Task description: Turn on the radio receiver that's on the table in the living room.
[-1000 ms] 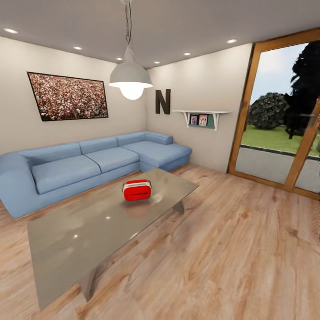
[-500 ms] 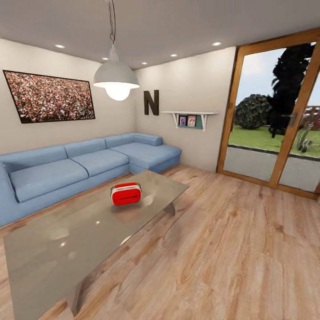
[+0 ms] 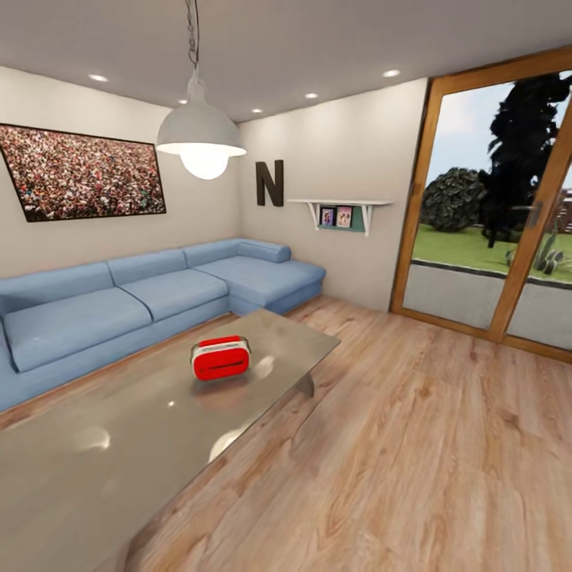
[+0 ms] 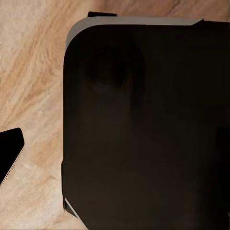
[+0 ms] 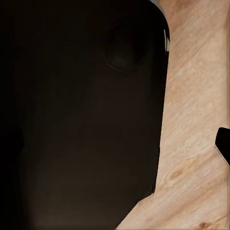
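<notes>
Red radio receiver (image 3: 221, 357): upright on my table, toward its far end, grille face turned my way.
Table (image 3: 119, 453): glossy grey top, reflecting the lamp and the radio; it runs from my near left toward the sofa.
Sofa (image 3: 151, 298): blue, L-shaped, behind the table along two beige walls.
Walls: crowd picture (image 3: 79, 171), black letter N (image 3: 269, 183), small shelf (image 3: 340, 208).
Lamp (image 3: 200, 137): grey dome, lit, hanging above.
Floor (image 3: 413, 445): light wood.
My pincers: I cannot tell their state; each wrist view gives a dark body over floor.
</notes>
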